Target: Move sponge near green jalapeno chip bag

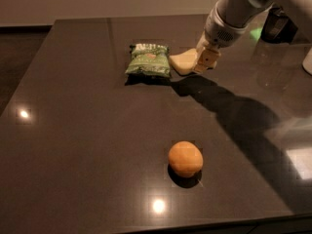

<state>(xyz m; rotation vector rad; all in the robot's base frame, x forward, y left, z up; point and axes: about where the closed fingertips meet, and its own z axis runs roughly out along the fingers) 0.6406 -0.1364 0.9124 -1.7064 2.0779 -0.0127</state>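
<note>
The pale yellow sponge [183, 61] is at my gripper [201, 61], a little above the dark table [83, 130], just to the right of the green jalapeno chip bag [148, 59]. The bag lies flat at the back middle of the table, white lettering at its far end. The gripper comes in from the upper right, its fingers opening at the sponge's right end. The sponge's left end almost reaches the bag's right edge.
A round orange [185, 158] sits near the table's front middle. A dark object [279, 26] stands at the back right, and a white object [307, 61] shows at the right edge. The arm casts a shadow across the right side.
</note>
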